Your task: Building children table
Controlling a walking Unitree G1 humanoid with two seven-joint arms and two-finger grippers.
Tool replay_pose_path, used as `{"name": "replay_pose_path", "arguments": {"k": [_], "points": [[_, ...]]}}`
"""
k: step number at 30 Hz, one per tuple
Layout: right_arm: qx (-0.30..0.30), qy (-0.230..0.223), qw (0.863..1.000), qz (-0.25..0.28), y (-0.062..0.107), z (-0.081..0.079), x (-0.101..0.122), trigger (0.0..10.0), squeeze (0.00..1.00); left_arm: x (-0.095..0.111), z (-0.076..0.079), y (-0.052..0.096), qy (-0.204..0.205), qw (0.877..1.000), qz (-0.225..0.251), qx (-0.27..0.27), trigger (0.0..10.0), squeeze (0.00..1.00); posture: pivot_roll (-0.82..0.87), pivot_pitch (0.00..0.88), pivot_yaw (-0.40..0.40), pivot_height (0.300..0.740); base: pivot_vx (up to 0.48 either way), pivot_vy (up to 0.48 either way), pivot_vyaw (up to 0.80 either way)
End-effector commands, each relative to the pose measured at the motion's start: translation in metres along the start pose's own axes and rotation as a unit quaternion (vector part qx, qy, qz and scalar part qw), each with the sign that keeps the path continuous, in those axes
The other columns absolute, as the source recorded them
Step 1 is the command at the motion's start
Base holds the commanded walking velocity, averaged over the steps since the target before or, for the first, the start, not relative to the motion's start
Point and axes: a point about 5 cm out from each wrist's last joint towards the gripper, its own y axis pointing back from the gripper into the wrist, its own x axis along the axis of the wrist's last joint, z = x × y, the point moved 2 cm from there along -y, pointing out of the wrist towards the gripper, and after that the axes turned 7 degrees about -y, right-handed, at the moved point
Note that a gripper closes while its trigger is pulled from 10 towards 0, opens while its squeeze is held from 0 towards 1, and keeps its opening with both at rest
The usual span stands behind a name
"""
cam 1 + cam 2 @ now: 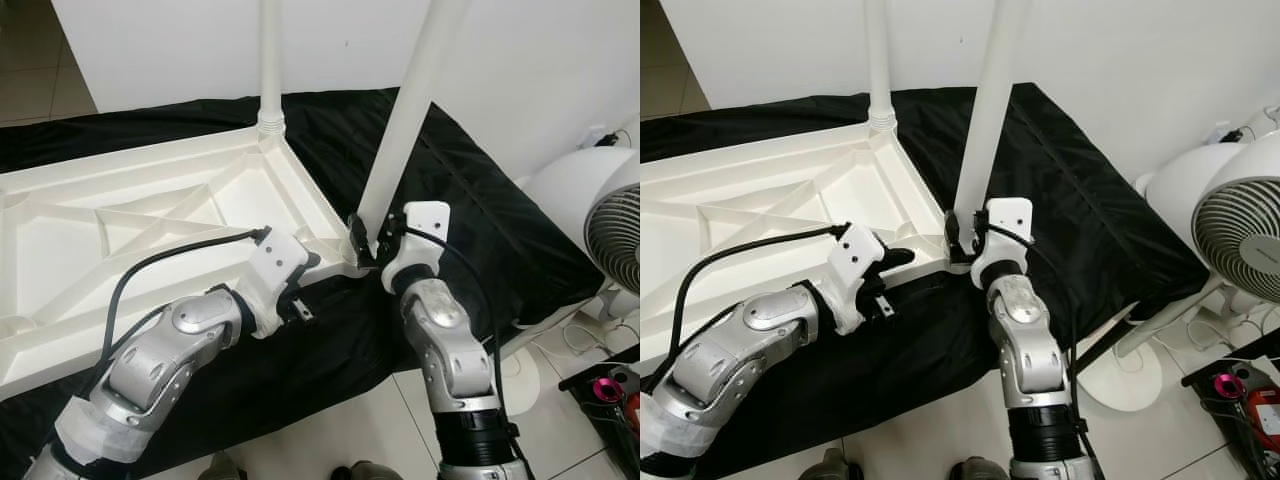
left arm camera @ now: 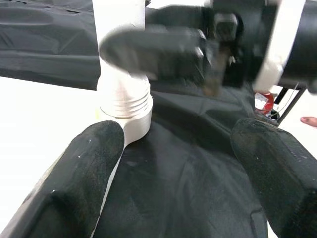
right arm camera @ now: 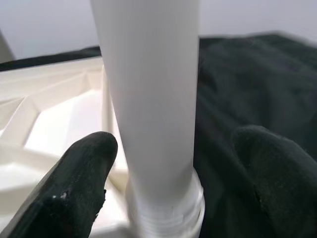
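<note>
Jaws of both grippers spread wide at the near corner of the upturned table top [image 1: 150, 220].
Right gripper [image 1: 375, 240] straddles the near white leg [image 1: 405, 110], which is seated in the corner socket, without closing on it. Left gripper [image 1: 300, 290] sits just beside that corner. Second leg [image 1: 270, 60] stands at the far corner. Black sheet [image 1: 470, 210] lies underneath; white fan [image 1: 610, 230] at the right, cables on the floor nearby.

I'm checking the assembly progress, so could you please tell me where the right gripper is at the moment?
In the head views, the right gripper is at the near corner of the upturned white tabletop, its open fingers either side of the table leg seated there.
</note>
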Motion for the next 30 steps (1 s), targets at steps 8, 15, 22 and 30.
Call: {"name": "replay_pose_path", "arguments": {"k": [8, 15, 22, 30], "points": [[0.142, 0.059, 0.988, -0.025, -0.013, 0.02, -0.002, 10.0, 0.0, 0.004, -0.003, -0.01, -0.007, 1.0, 0.012, 0.007, 10.0, 0.0, -0.09, 0.04, -0.02, 0.74, 0.0, 0.0, 0.0], [0.19, 0.086, 0.977, -0.035, -0.03, 0.03, 0.002, 10.0, 0.0, 0.003, -0.003, -0.009, -0.011, 1.0, 0.012, 0.007, 10.0, 0.0, -0.08, 0.039, -0.023, 0.74, 0.0, 0.0, 0.0], [0.245, 0.119, 0.96, -0.065, -0.041, 0.03, -0.002, 10.0, 0.0, 0.004, -0.002, -0.007, -0.01, 1.0, 0.015, 0.0, 10.0, 0.0, -0.07, 0.041, -0.025, 0.74, 0.0, 0.0, 0.0], [0.27, 0.144, 0.949, -0.082, -0.053, 0.032, -0.003, 10.0, 0.0, 0.003, 0.007, -0.002, -0.006, 0.999, 0.011, -0.038, 10.0, 0.0, -0.06, 0.044, -0.025, 0.74, 0.0, 0.0, 0.0]]}}
